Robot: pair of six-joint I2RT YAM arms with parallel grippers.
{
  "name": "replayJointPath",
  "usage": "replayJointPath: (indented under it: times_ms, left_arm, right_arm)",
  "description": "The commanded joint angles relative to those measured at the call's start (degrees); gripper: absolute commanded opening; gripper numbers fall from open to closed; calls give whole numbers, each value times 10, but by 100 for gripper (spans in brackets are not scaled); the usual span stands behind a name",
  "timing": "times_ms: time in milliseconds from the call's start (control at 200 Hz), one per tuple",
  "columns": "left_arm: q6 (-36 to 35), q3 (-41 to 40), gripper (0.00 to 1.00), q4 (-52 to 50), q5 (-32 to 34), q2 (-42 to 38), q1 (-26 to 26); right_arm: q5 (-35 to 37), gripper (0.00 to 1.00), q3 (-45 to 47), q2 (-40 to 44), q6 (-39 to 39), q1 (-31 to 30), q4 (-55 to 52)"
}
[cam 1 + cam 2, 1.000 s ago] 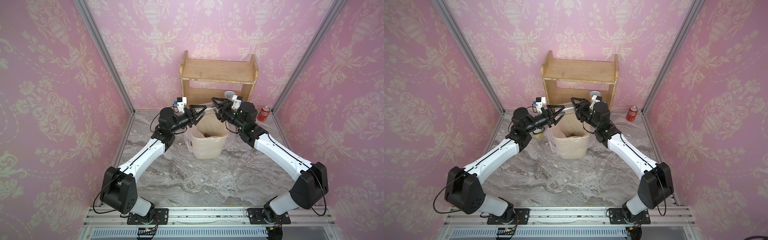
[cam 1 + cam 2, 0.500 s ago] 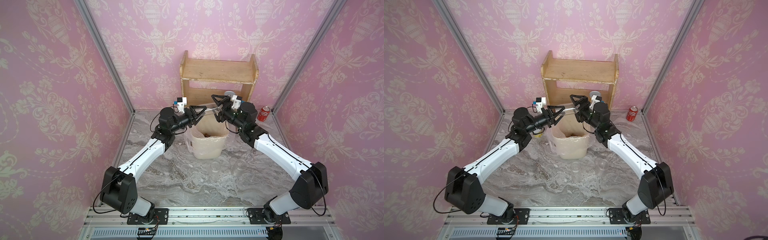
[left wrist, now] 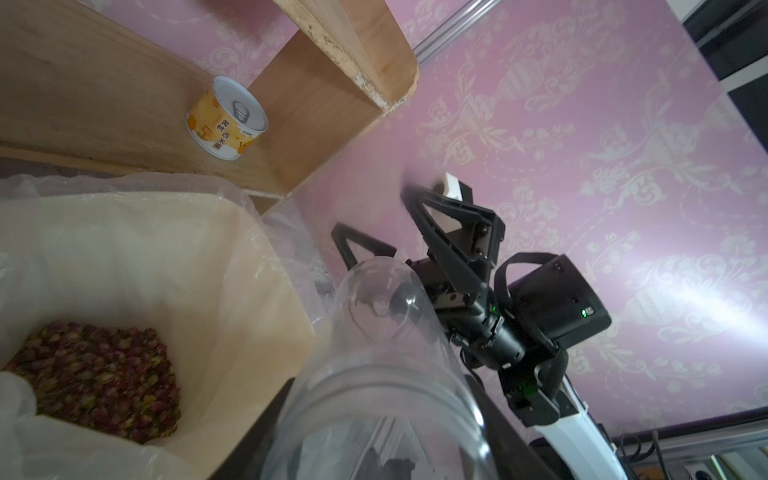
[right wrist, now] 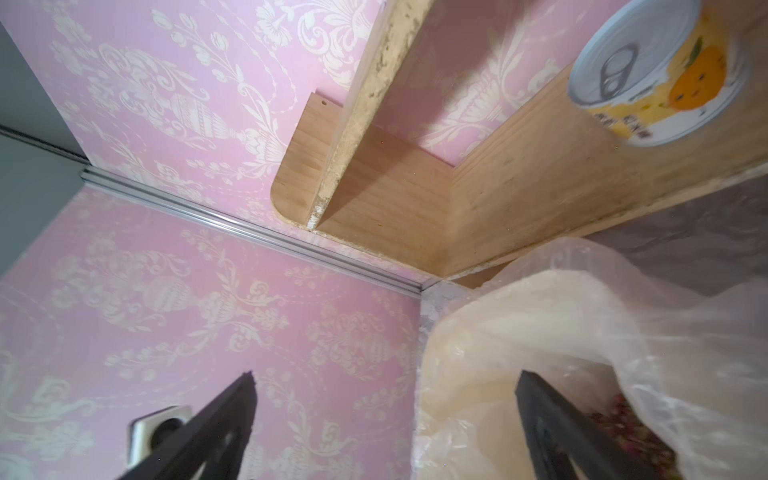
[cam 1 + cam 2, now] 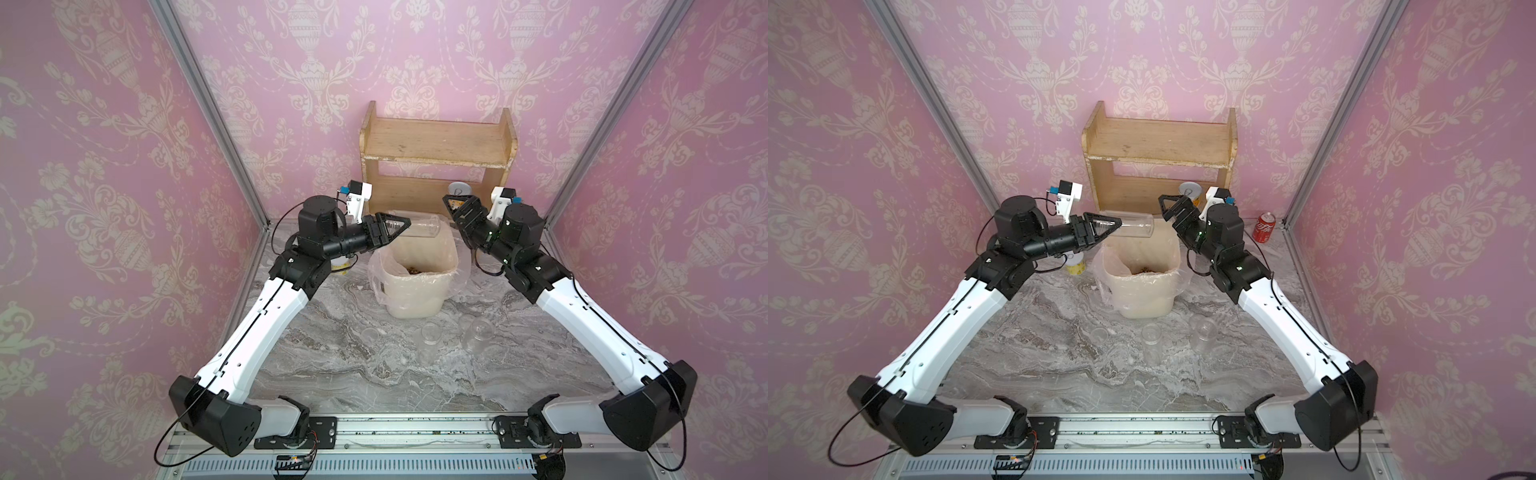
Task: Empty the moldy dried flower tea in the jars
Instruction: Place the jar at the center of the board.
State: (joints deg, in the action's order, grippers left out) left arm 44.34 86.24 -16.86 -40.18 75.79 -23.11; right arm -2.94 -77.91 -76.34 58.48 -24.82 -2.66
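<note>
Clear, smooth-walled jar (image 5: 420, 227), apparently emptied, is held on its side above the bin (image 5: 415, 291) (beige, bag-lined), clamped between the narrowed jaws of the left gripper (image 5: 401, 226). Dried flower tea (image 3: 95, 374) is heaped inside the bin. Right gripper (image 4: 384, 380) is spread wide and empty beside the bin. Further jars (image 5: 1152, 336) are stood before the bin. Judged light, rigid and slippery; best gripped gently around the mid-wall.

Your wooden shelf (image 5: 436, 143) holds a yellow pull-tab tin (image 3: 226, 124) on its lower board; a bag-lined bin (image 5: 415, 291) sits just before it, a red cola can (image 5: 1263, 227) to its right.
</note>
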Motion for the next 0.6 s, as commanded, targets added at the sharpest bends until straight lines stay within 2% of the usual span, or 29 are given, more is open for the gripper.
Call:
replayJointPath:
  times_ms: [0, 145, 290, 595]
  left_arm:
    - [-164, 56, 37, -229, 12, -20, -2]
    - [-254, 112, 35, -397, 64, -31, -9]
    - [-308, 133, 35, -518, 134, -45, -29]
    - [-328, 73, 31, -592, 218, -62, -58]
  right_arm:
    - [47, 100, -32, 25, -160, 1, -120]
    - [89, 100, -42, 45, -260, 2, -196]
    - [122, 100, -16, 76, -310, 6, -217]
    - [166, 100, 23, 123, -368, 17, -248]
